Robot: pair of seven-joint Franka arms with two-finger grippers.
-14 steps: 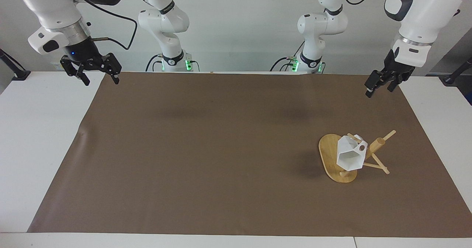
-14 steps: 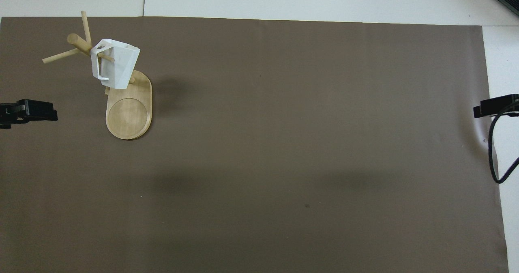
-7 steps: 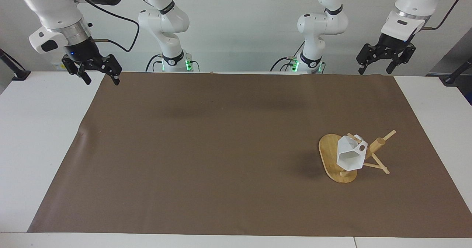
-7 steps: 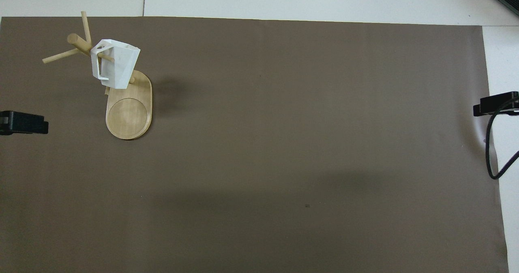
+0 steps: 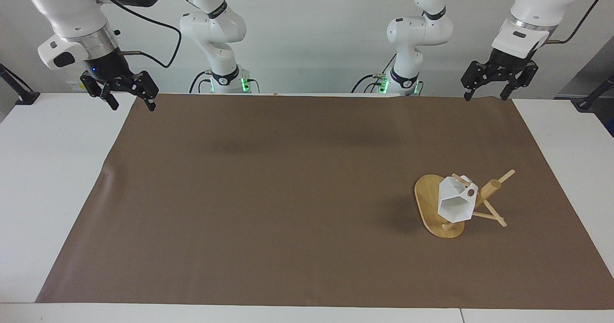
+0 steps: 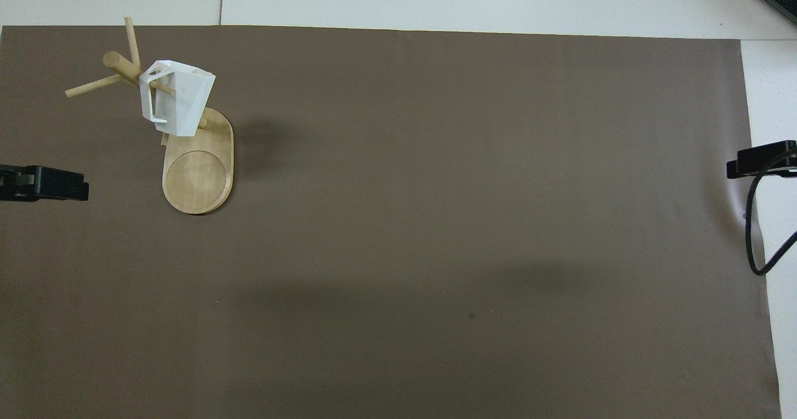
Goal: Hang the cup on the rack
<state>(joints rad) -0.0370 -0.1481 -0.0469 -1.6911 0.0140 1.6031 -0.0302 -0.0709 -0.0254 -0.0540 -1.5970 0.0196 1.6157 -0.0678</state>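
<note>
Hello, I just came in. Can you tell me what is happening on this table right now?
The cup is hanging by its handle on a peg of the rack, which stands on the brown mat toward the left arm's end of the table. Nothing is holding it. The left gripper is raised, open and empty, over the mat's end on the left arm's side. The right gripper waits, open and empty, over the mat's edge at the right arm's end. The hanging looks done.

mat point(image 5: 268, 193): brown, flat, covering most of counter | counter point(image 5: 48, 179): white, bare at both ends | cable point(image 6: 756, 232): black, looped over counter edge at right arm's end
</note>
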